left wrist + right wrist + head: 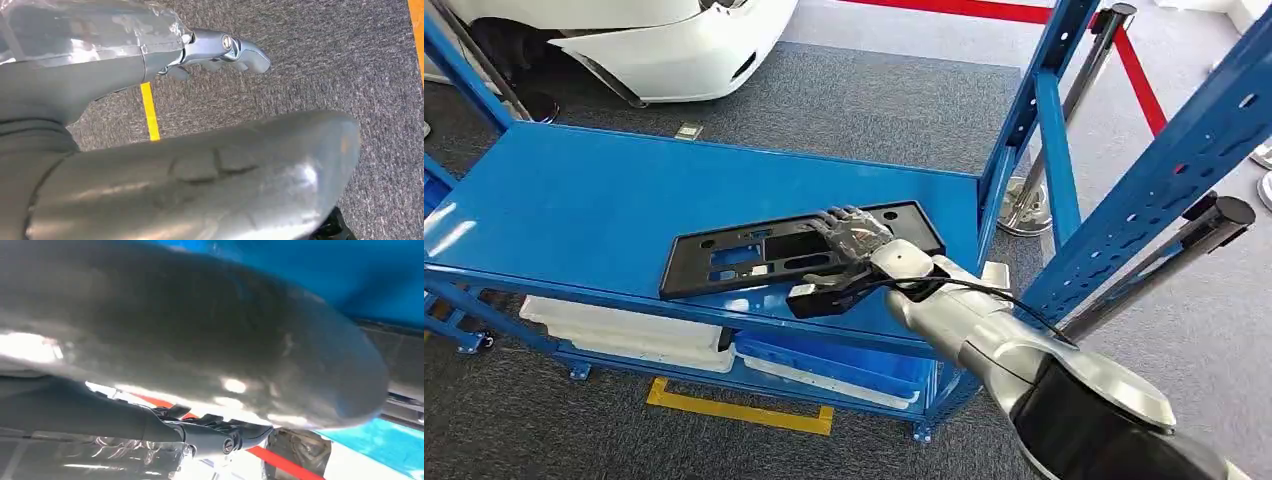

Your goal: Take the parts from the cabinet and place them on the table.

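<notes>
The black plate part (794,250) lies on the blue shelf (574,210), near its front edge at 5 o'clock; the right hand (856,237) rests on its right end, fingers (842,224) clenching I cannot tell; pickup step, next probably a firm grasp and lift; the left hand (190,175) hangs over carpet, its fingers apparently released.

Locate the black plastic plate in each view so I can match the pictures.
Head view: the black plate lies flat on the blue shelf, centre of the picture, the right hand resting on its right part.
Left wrist view: not in it; carpet floor.
Right wrist view: a dark strip at the right edge may be it; too blurred to tell.
Shared landmark: the blue shelf, head and right wrist views.
</notes>
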`<state>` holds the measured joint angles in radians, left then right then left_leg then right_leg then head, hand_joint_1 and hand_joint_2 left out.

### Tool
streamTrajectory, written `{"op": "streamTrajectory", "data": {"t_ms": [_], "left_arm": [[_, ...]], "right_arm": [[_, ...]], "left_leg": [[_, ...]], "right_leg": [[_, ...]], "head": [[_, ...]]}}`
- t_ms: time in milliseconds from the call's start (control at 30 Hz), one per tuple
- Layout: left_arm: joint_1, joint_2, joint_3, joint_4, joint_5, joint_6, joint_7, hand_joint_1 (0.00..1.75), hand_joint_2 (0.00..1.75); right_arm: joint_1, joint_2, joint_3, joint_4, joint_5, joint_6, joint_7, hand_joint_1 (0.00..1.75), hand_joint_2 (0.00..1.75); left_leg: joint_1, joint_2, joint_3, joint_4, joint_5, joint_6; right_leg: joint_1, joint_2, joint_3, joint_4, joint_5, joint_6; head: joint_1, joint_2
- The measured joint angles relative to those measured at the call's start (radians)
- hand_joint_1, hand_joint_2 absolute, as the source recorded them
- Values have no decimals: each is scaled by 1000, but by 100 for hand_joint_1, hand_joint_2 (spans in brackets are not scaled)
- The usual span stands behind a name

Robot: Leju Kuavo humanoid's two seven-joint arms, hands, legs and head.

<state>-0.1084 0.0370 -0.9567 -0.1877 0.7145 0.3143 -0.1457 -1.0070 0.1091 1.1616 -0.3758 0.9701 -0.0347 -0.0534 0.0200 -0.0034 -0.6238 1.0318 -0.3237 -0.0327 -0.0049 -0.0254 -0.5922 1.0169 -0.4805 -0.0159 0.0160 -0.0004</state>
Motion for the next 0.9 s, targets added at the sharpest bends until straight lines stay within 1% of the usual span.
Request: {"op": "streamTrajectory", "data": {"t_ms": [333,533,900], "left_arm": [[0,0,4,0,-7,0,-1,0,0],[0,0,4,1,-14,0,-1,0,0],[-1,2,4,1,-18,0,-1,0,0]], "right_arm": [[0,-11,0,0,-13,24,-10,0,175],[3,-19,0,0,-19,29,-24,0,175],[11,-32,0,0,-20,37,-24,0,175]], "left_leg": [[0,0,0,0,0,0],[0,0,0,0,0,0],[0,0,1,0,0,0]], "right_leg": [[0,0,0,0,0,0],[0,0,0,0,0,0],[0,0,0,0,0,0]], "head": [[0,0],[0,0],[-2,0]]}}
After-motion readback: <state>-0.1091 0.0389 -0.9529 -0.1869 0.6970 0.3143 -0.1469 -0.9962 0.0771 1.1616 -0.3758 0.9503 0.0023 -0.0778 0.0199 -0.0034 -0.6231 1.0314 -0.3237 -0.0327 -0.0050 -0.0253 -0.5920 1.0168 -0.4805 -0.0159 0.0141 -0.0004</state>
